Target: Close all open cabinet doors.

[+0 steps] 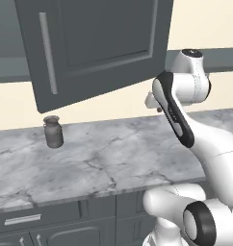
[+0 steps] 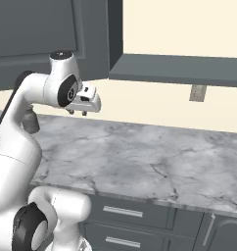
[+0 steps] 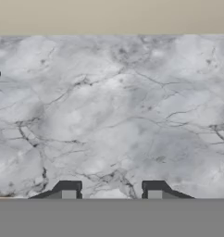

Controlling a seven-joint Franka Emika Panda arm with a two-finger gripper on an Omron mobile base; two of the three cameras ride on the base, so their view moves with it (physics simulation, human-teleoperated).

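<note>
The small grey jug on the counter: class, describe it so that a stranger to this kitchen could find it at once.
Start at the marble counter along the cream wall. Under the lower corner of the open cabinet door stands a small grey jug, upright near the wall. It is shaped like a milk can with a narrow neck.

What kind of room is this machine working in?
It looks like a kitchen, a rendered one: a marble counter with drawers beneath, a dark grey cabinet door swung open above, and a small metal jug by the wall.
</note>
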